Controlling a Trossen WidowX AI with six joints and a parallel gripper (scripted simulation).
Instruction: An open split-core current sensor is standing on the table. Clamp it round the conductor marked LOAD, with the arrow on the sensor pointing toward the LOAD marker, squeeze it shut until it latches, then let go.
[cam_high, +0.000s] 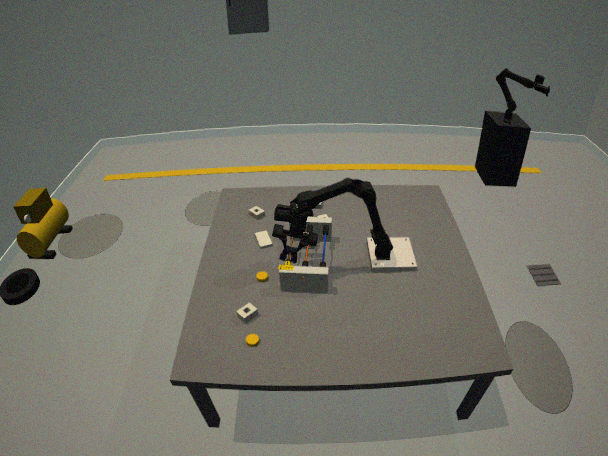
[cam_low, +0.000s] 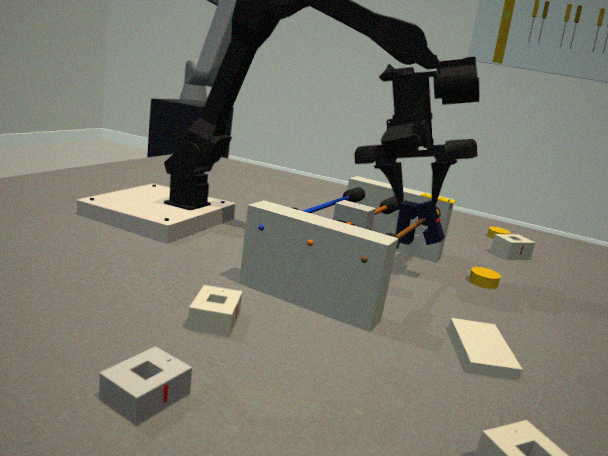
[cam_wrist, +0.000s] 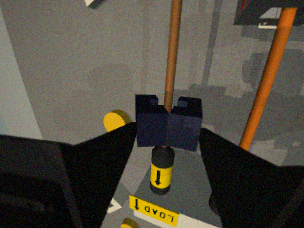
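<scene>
My gripper (cam_high: 291, 250) (cam_low: 418, 203) (cam_wrist: 167, 130) is shut on the dark blue split-core sensor (cam_low: 406, 222) (cam_wrist: 151, 129), one finger on each half. The sensor's halves hang spread, open at the bottom, astride the brown conductor (cam_low: 409, 230) (cam_wrist: 173, 50). That conductor runs toward the yellow LOAD marker (cam_high: 286, 267) (cam_wrist: 153, 209). The sensor is close to the black sleeve (cam_wrist: 162, 156) at the conductor's LOAD end. The sleeve's yellow band bears an arrow pointing toward the marker side. A red mark shows on one side of the sensor, but its own arrow cannot be made out.
The orange conductor (cam_low: 381, 210) (cam_wrist: 265, 85) and blue conductor (cam_high: 324, 248) (cam_low: 325, 204) run alongside. A pale block (cam_low: 355, 212) sits around the orange one. Pale end walls (cam_high: 304, 281) (cam_low: 320, 265) hold them. Yellow discs (cam_high: 262, 276) (cam_low: 484, 277) and several pale blocks lie around.
</scene>
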